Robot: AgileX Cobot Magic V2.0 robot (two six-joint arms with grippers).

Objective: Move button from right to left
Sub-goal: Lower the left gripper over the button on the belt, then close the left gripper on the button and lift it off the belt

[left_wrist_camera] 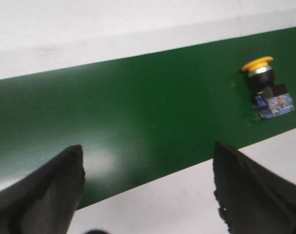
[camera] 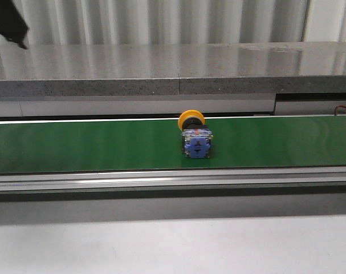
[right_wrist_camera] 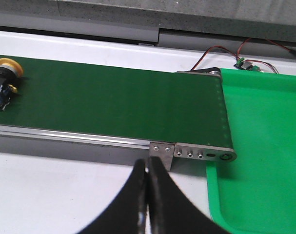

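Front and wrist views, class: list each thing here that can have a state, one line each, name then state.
button: lying on its side on the belt, cap toward the far edge, free of both grippers.
green belt: carrying only the button; whether it runs cannot be told.
left gripper: open, above the belt, empty.
right gripper: shut, empty, off the belt's near side.
green tray: at the belt's end, nothing visible in it.

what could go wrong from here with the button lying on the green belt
1. The yellow-capped push button with the blue base block lies on its side on the green conveyor belt; its round cap may let it roll when touched.
2. The open left gripper sits well to one side of the button, so a hasty reach may knock it instead of gripping it.
3. The shut right gripper hangs off the belt, beside the green plastic tray, and cannot catch anything.
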